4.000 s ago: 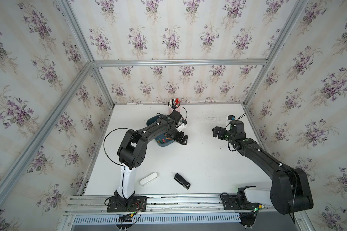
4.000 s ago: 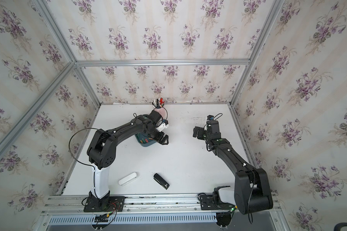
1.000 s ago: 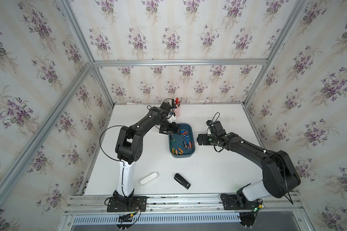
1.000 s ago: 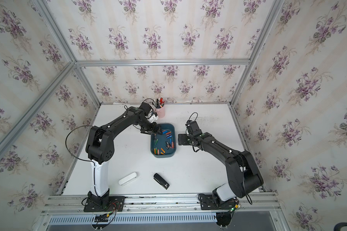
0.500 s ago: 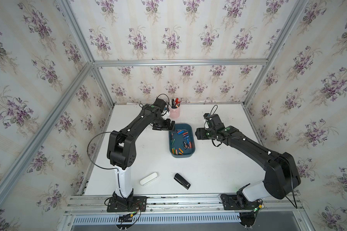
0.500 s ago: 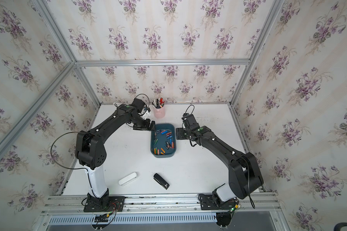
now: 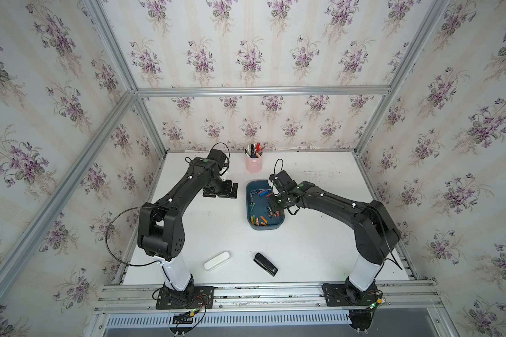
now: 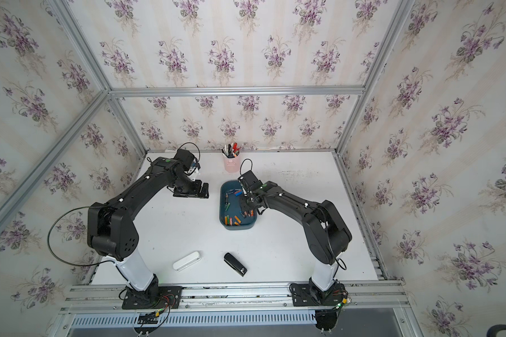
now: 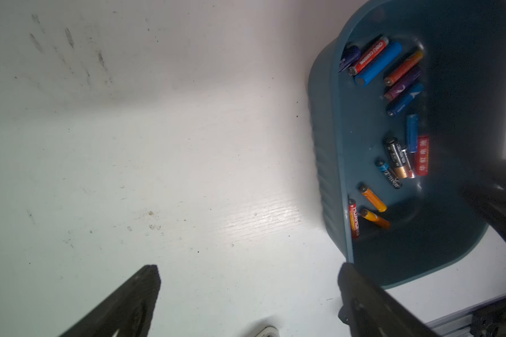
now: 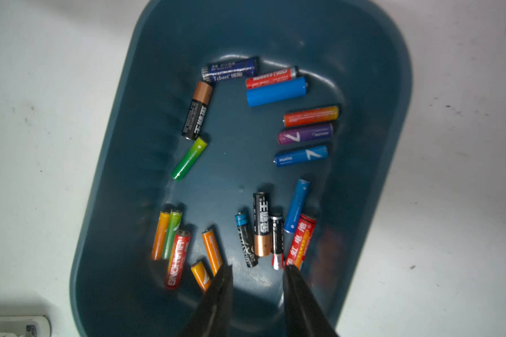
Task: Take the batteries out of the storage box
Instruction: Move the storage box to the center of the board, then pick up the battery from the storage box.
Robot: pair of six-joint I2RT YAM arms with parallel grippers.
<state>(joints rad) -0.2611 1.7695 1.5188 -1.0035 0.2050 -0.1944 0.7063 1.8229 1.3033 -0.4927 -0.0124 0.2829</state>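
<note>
- The storage box (image 7: 264,227), a dark teal lidless tray, sits about mid-width on the white bench (image 7: 216,227), with its long sides running near to far.
- The batteries (image 10: 276,91) lie flat and loose on the box floor. Blue, red, orange and purple ones are toward the far end. A black-and-copper one and a green one lie along the left wall. Orange, green and red ones are at the near end.
- The right pincer (image 10: 257,271) hangs inside the box over its near right part. Its fingers are narrowed to a small gap with nothing between them, and the tips are just beside a black cell and a red one.
- The left pincer (image 9: 249,274) gapes wide and empty over bare bench just left of the box.
- A pink pen cup (image 7: 254,164) holding pens stands by the far edge, beyond the box.
- A white oblong object (image 7: 216,261) and a black stapler (image 7: 265,264) lie by the near edge, well apart from the box.
- Bare bench stretches from the box to the right frame rail (image 7: 374,201), and also lies between the box and the near things.
</note>
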